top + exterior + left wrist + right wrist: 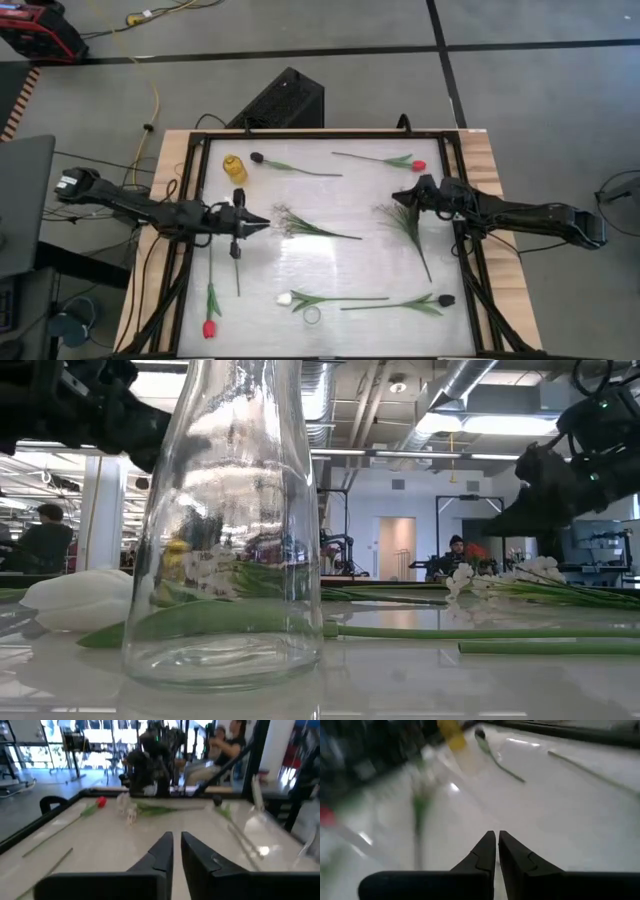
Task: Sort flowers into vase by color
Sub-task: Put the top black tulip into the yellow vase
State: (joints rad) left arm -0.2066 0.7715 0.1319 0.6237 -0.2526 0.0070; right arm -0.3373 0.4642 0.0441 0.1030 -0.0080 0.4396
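Note:
The flowers lie flat and scattered on the white table. A dark tulip (257,157) and a red tulip (418,165) lie at the far side. Two white-blossom sprigs (285,215) (397,217) lie mid-table. A red tulip (209,328), a white tulip (285,298) and a dark tulip (446,299) lie near the front. A yellow vase (234,168) stands far left and a clear glass vase (313,314) (225,530) near the front edge. My left gripper (265,226) (177,836) is shut, level, beside the left sprig. My right gripper (397,199) (497,834) is shut above the right sprig's blossoms.
A black frame (190,200) runs around the white surface, on a wooden table top. A white tulip's green stem (238,278) lies just in front of my left gripper's body. People sit in the room beyond the table (455,555).

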